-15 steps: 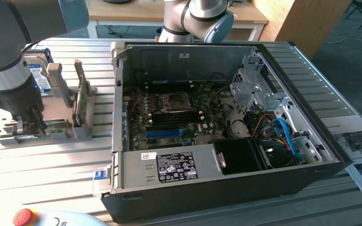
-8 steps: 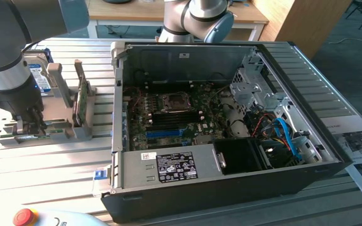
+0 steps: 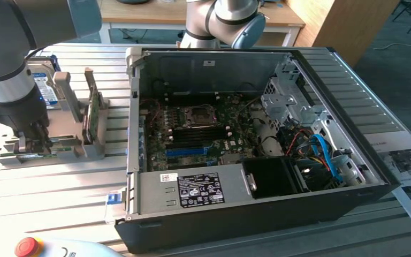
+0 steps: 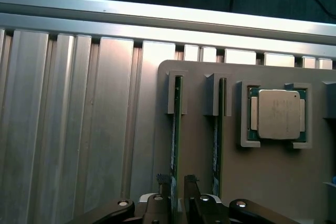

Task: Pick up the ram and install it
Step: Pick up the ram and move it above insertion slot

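Observation:
The ram (image 4: 176, 129) is a thin green stick standing on edge in a slot of the grey parts holder (image 4: 273, 182). My gripper (image 4: 177, 195) is down over it with one finger on each side, open around the ram, which still sits in its slot. A second ram stick (image 4: 216, 129) stands in the neighbouring slot. In the exterior view my gripper (image 3: 34, 145) is low over the holder (image 3: 70, 152) at the exterior view's left, beside the open computer case (image 3: 256, 214). The motherboard's memory slots (image 3: 188, 142) lie in the middle of the case.
A processor chip (image 4: 278, 114) lies in a pocket of the holder beside the sticks. A taller green card (image 3: 90, 115) and a hard drive (image 3: 46, 88) stand upright in the holder. A red stop button (image 3: 27, 246) sits at the front. The table is ribbed aluminium (image 4: 79, 129).

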You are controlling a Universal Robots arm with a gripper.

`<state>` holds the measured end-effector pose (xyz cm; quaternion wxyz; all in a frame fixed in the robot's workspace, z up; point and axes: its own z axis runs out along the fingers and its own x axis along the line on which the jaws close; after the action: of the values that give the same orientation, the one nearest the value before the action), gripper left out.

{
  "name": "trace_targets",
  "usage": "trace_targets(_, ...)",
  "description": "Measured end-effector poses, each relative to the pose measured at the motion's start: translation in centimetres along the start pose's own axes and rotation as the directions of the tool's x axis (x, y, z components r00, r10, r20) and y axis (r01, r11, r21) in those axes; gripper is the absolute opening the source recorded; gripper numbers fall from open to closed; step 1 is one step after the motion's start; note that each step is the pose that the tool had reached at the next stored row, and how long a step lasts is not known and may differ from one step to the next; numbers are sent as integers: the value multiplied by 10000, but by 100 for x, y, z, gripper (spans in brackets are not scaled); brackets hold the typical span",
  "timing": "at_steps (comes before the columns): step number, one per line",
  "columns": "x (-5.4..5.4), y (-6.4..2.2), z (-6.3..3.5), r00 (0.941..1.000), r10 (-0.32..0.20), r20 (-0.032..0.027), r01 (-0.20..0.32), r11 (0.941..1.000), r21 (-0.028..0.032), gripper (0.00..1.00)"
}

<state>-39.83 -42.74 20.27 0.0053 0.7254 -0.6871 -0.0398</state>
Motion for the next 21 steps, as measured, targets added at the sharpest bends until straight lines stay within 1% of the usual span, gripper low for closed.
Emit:
trace_targets(4, 0, -1, 1, 10000, -1, 1, 1, 10000, 2, 25)
trace_targets(8, 1, -2, 1, 10000, -3, 1, 3, 10000, 27, 25)
trace_targets(17, 0, -1, 1, 10000, -3, 0, 3, 10000, 28, 24)
trace_targets(19, 0, -1, 1, 10000, -2, 1, 2, 10000, 28, 12)
trace_targets(21, 0, -1, 1, 10000, -3, 1, 3, 10000, 28, 12)
